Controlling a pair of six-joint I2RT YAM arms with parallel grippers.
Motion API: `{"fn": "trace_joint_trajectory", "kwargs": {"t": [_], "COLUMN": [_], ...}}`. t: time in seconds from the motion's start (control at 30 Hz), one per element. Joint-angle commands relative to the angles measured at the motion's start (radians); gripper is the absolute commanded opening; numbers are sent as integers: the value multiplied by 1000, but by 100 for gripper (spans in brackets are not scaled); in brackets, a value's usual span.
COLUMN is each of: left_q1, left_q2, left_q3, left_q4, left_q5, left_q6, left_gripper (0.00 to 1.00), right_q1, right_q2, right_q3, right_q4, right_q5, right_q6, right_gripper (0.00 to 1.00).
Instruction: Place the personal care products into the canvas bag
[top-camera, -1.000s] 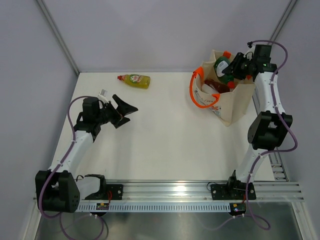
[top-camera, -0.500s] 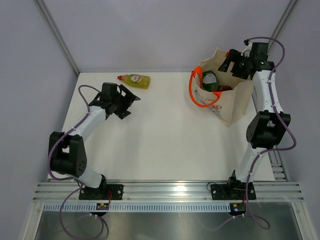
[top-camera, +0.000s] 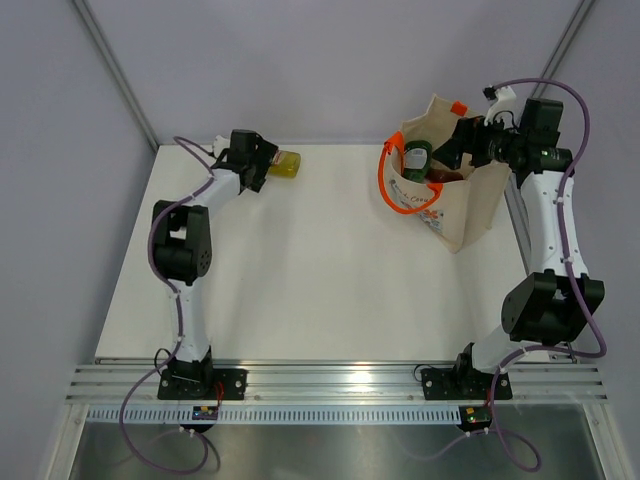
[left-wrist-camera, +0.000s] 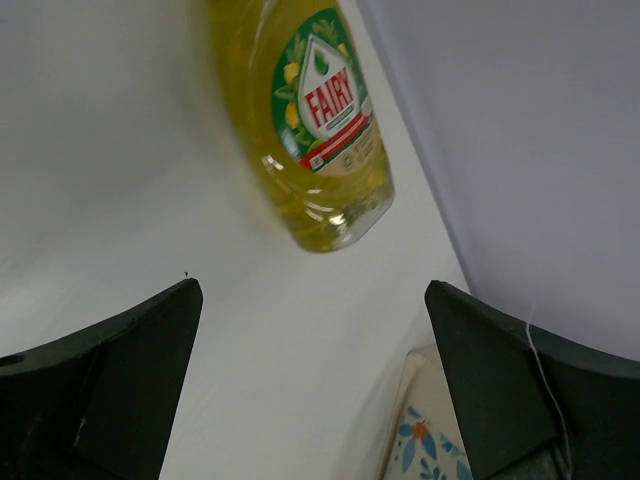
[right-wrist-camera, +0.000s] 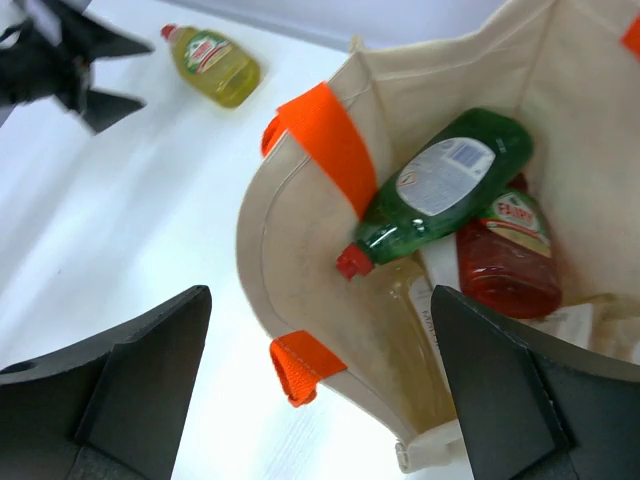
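Left arm (top-camera: 186, 318): slim white tubular links — bulky black joint housings between them.
Right arm (top-camera: 560, 225): same build, white links, black joints.
Cables (top-camera: 585, 118): purple, looping loose alongside each arm.
Fingers (left-wrist-camera: 105, 375): matte black, broad, wedge-shaped — plain surfaces.
Bases (top-camera: 192, 380): black, flat mounting plates.

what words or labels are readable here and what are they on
"FAIRY": front label of the yellow bottle, in the left wrist view; the small print under it is too small to read.
Red bottle in the canvas bag: label logo too blurred to read.
Green bottle: print on the white label too small to read.
Bag's blue picture: no readable words.
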Motion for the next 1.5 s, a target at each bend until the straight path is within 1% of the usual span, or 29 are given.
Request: {"fn": "trace_joint_trajectory", "kwargs": {"t": [0.0, 0.07, 0.13, 0.3, 0.33, 0.37, 0.4, 0.47, 0.5, 0.53, 0.57, 0.63, 0.67, 0.7, 0.77, 0.83, 0.87, 0.9, 0.97, 1.0, 1.03, 1.07, 1.1, 1.2, 1.23, 1.27, 1.33, 1.4, 1.47], "left_q1": [1, -1, -1, 1, 4, 5, 11, 18, 24, 24, 24, 28, 33, 40, 44, 47, 48, 47, 45, 44, 42, 42, 36, 19, 13, 7, -19, -59, -88], "left_q2": [126, 189, 218, 326, 350, 411, 447, 508, 539, 545, 548, 556, 559, 564, 564, 561, 556, 547, 478, 441, 401, 322, 282, 139, 104, 37, -24, -80, -97], "left_q3": [171, 214, 263, 358, 438, 490, 605, 677, 688, 687, 685, 676, 676, 675, 682, 679, 678, 666, 597, 469, 398, 330, 207, 51, -36, -77, -161, -189, -209], "left_q4": [31, 23, 2, -42, -68, -134, -176, -252, -259, -270, -283, -303, -317, -323, -335, -343, -383, -403, -426, -412, -393, -374, -368, -351, -351, -351, -365, -411, -466], "left_q5": [-66, -100, -147, -196, -198, -192, -169, -128, -85, -77, -75, -57, -43, -26, 7, 64, 78, 96, 109, 129, 129, 158, 162, 163, 159, 155, 139, 84, 46], "left_q6": [-62, -74, -77, -86, -86, -85, -90, -105, -120, -125, -128, -96, -74, -62, 5, 64, 135, 175, 252, 309, 332, 352, 393, 482, 499, 539, 588, 665, 726], "left_gripper": [97, 96, 96, 94, 94, 91, 89, 81, 71, 68, 67, 61, 58, 49, 38, 33, 33, 33, 33, 33, 34, 34, 35, 36, 36, 37, 38, 40, 42], "right_q1": [0, 0, 0, -8, -11, -12, -14, -17, -17, -18, -21, -21, -21, -21, -21, -21, -21, -21, -23, -23, -23, -23, -23, -23, -23, -23, -21, -17, 5], "right_q2": [-16, -20, -30, -36, -37, -36, -40, -48, -53, -53, -54, -57, -59, -65, -74, -86, -94, -100, -111, -119, -125, -129, -135, -145, -148, -152, -159, -166, -171], "right_q3": [-59, -80, -95, -109, -109, -108, -106, -105, -102, -99, -97, -95, -95, -95, -97, -100, -105, -108, -120, -125, -128, -138, -141, -157, -158, -164, -171, -180, -194], "right_q4": [23, 11, 10, 10, 7, 4, -3, -10, -15, -15, -18, -6, -6, -1, 0, -4, -7, -12, -15, -16, -19, -16, -15, -7, -6, -6, -13, -38, -64], "right_q5": [-126, -137, -141, -146, -146, -147, -147, -149, -150, -152, -164, -181, -187, -193, -209, -216, -218, -218, -224, -229, -238, -244, -250, -282, -299, -310, -339, -357, -359], "right_q6": [-89, -105, -106, -80, -74, -67, -62, -59, -57, -47, -39, -7, 2, 13, 32, 35, 35, 33, 29, 29, 30, 33, 38, 55, 64, 65, 62, 33, 9], "right_gripper": [99, 99, 100, 100, 99, 99, 100, 100, 100, 100, 100, 100, 99, 100, 100, 100, 99, 99, 99, 100, 100, 100, 100, 99, 99, 99, 99, 99, 100]}}
